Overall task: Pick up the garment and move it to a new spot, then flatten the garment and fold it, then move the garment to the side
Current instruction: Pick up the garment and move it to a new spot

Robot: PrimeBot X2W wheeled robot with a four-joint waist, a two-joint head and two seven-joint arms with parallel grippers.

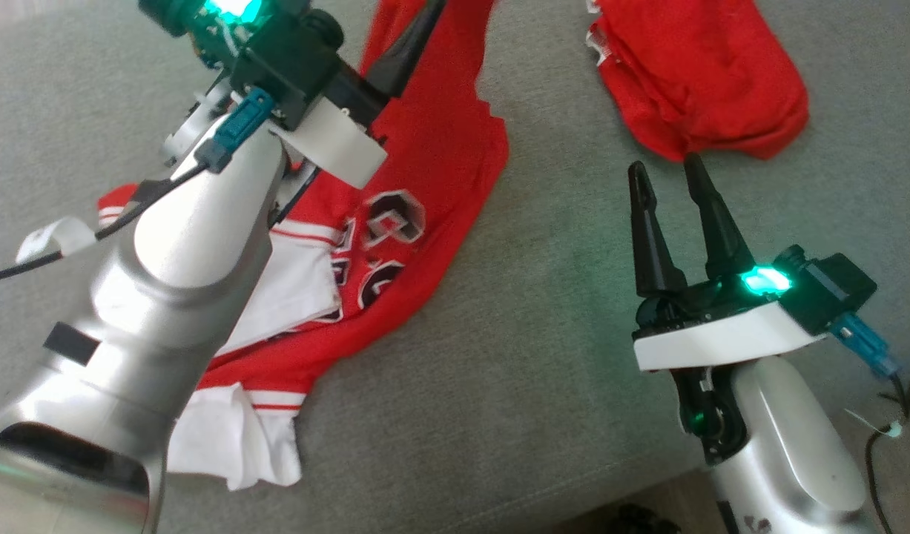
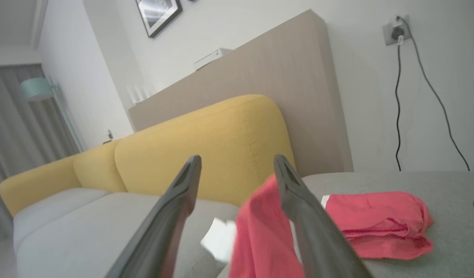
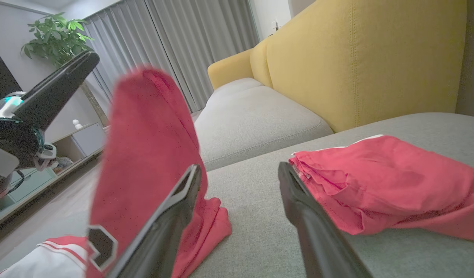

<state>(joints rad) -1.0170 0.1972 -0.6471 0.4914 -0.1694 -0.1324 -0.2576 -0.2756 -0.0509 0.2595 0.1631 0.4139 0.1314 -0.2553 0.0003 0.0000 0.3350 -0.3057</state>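
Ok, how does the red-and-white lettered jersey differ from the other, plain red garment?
The red-and-white lettered jersey lies stretched out and rumpled, one end raised in the air; the plain red garment sits as a compact folded bundle. The jersey shows white panels and dark letters; the bundle looks nearly all red. Both rest on the grey fabric cushion.

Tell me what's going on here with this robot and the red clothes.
The left gripper is raised above the grey sofa cushion with its fingers apart; a peak of the red and white jersey rises against one finger, unclamped. The rest lies crumpled on the cushion. The right gripper hovers open and empty near a second red garment.
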